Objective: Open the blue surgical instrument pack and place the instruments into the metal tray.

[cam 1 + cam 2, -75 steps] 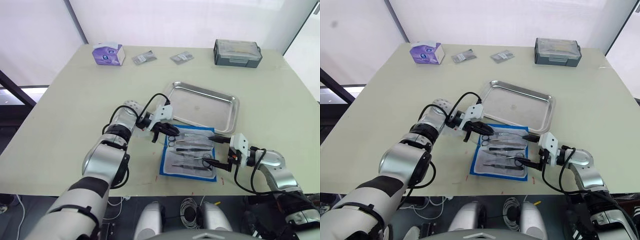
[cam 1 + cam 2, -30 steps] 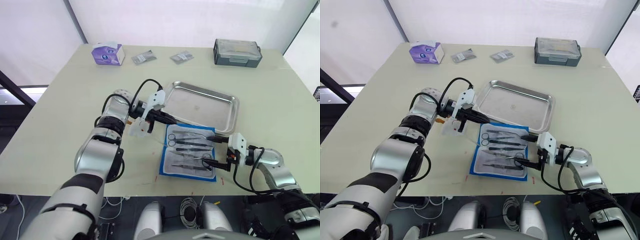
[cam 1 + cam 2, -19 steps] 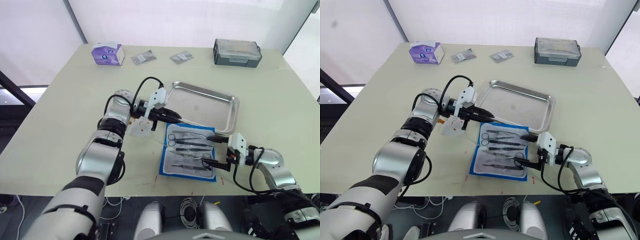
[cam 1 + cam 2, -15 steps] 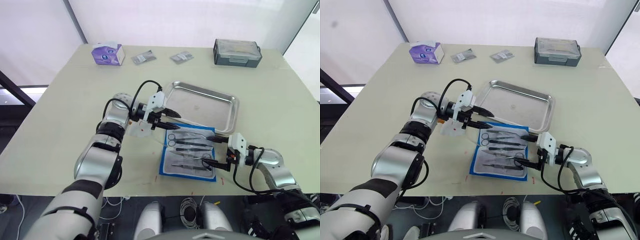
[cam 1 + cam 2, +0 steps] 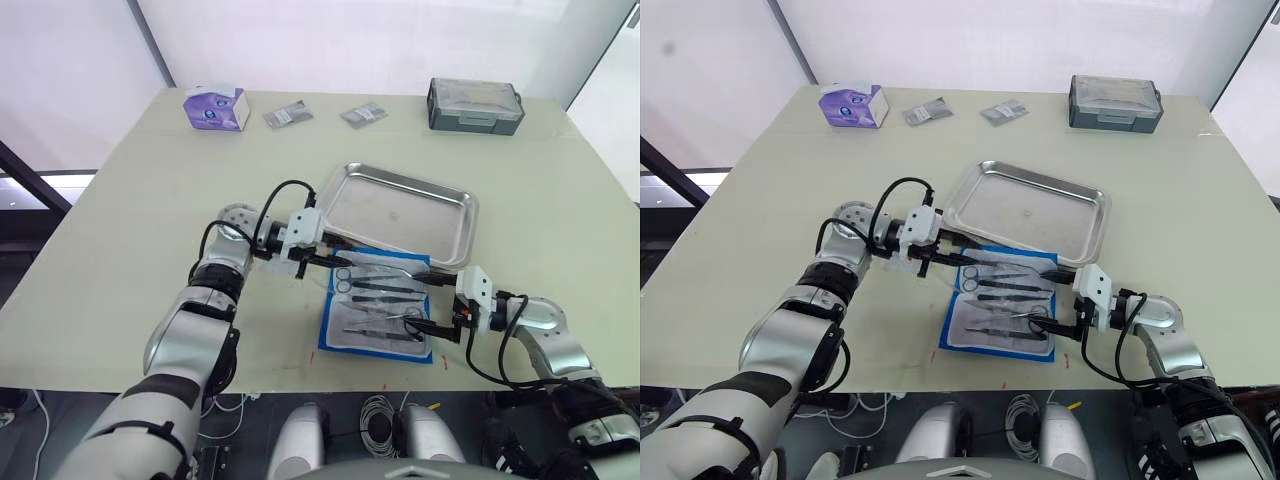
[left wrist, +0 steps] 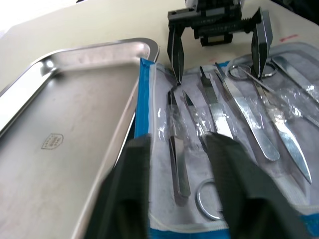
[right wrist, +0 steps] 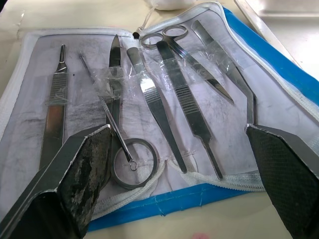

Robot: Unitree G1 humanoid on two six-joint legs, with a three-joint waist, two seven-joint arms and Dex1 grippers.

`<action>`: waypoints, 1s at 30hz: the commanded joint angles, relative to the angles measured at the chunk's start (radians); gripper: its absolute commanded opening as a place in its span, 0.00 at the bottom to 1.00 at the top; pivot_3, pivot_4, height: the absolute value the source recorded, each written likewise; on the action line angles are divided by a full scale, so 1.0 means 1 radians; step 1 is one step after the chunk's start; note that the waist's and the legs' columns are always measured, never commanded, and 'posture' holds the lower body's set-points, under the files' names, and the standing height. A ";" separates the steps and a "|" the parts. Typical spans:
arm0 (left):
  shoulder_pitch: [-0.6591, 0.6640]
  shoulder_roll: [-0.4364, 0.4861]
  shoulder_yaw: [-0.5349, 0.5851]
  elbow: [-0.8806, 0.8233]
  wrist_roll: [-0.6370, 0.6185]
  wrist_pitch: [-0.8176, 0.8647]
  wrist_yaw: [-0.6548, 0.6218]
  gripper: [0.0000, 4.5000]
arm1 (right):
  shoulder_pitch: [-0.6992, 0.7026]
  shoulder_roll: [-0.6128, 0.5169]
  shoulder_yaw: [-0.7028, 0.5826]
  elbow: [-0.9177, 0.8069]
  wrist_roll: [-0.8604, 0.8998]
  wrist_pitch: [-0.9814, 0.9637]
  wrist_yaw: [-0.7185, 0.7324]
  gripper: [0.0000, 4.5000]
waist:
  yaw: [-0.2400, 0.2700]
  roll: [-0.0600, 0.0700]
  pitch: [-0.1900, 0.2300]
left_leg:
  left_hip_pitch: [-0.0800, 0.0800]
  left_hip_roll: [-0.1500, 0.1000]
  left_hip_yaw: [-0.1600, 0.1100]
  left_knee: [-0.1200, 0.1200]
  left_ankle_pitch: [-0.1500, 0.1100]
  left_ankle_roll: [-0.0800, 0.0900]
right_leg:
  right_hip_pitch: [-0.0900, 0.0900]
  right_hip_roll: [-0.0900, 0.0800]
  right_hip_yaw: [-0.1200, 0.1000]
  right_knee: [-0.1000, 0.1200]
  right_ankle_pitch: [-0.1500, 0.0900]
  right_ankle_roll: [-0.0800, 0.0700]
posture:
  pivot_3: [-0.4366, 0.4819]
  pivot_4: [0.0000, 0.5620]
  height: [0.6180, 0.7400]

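On a pale counter (image 5: pixel 120 200) before white walls, the blue surgical instrument pack (image 5: pixel 378 306) lay open beside the metal tray (image 5: pixel 400 212). Both the left gripper (image 5: pixel 337 252) and right gripper (image 5: pixel 425 298) had fingers spread, empty, at its edges.

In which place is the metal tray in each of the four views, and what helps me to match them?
Left eye view: tray at mid-table, just beyond the open pack.
Right eye view: same place, touching the pack's far edge.
Left wrist view: tray along the pack's blue edge, beside the left gripper's fingers.
Right wrist view: a sliver of tray rim past the pack's far corner.
Shared landmark: the pack's blue border.
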 commanded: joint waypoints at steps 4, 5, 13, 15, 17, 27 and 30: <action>-0.029 -0.005 0.006 0.032 0.017 -0.010 -0.050 0.02 | 0.041 0.002 0.062 0.070 -0.087 0.025 -0.008 1.00 | 0.000 0.000 0.000 | 0.000 0.000 0.000 0.000 0.000 0.000 | 0.000 0.000 0.000 0.000 0.000 0.000 | 0.48 0.27 0.89; -0.032 -0.007 0.005 0.041 0.021 -0.002 -0.050 0.02 | 0.041 0.002 0.061 0.072 -0.087 0.023 -0.008 1.00 | 0.000 0.000 0.000 | 0.000 0.000 0.000 0.000 0.000 0.000 | 0.000 0.000 0.000 0.000 0.000 0.000 | 0.48 0.27 0.89; -0.062 -0.027 -0.002 0.123 0.093 -0.003 -0.004 0.02 | 0.045 0.003 0.058 0.067 -0.083 0.023 -0.012 1.00 | 0.000 0.000 0.000 | 0.000 0.000 0.000 0.000 0.000 0.000 | 0.000 0.000 0.000 0.000 0.000 0.000 | 0.48 0.27 0.89; -0.068 -0.035 0.002 0.137 0.109 -0.005 0.010 0.02 | 0.046 0.004 0.058 0.063 -0.082 0.025 -0.014 1.00 | 0.000 0.000 0.000 | 0.000 0.000 0.000 0.000 0.000 0.000 | 0.000 0.000 0.000 0.000 0.000 0.000 | 0.48 0.27 0.89; -0.074 -0.040 0.005 0.149 0.124 -0.004 0.023 0.02 | 0.048 0.004 0.057 0.061 -0.081 0.026 -0.015 1.00 | 0.000 0.000 0.000 | 0.000 0.000 0.000 0.000 0.000 0.000 | 0.000 0.000 0.000 0.000 0.000 0.000 | 0.48 0.27 0.89; -0.093 -0.054 0.032 0.186 0.160 -0.004 0.097 0.02 | 0.058 0.001 0.054 0.049 -0.077 0.030 -0.022 1.00 | 0.000 0.000 0.000 | 0.000 0.000 0.000 0.000 0.000 0.000 | 0.000 0.000 0.000 0.000 0.000 0.000 | 0.48 0.27 0.89; -0.093 -0.058 0.046 0.184 0.149 0.008 0.077 0.02 | 0.062 -0.001 0.054 0.046 -0.076 0.032 -0.023 1.00 | 0.000 0.000 0.000 | 0.000 0.000 0.000 0.000 0.000 0.000 | 0.000 0.000 0.000 0.000 0.000 0.000 | 0.48 0.27 0.89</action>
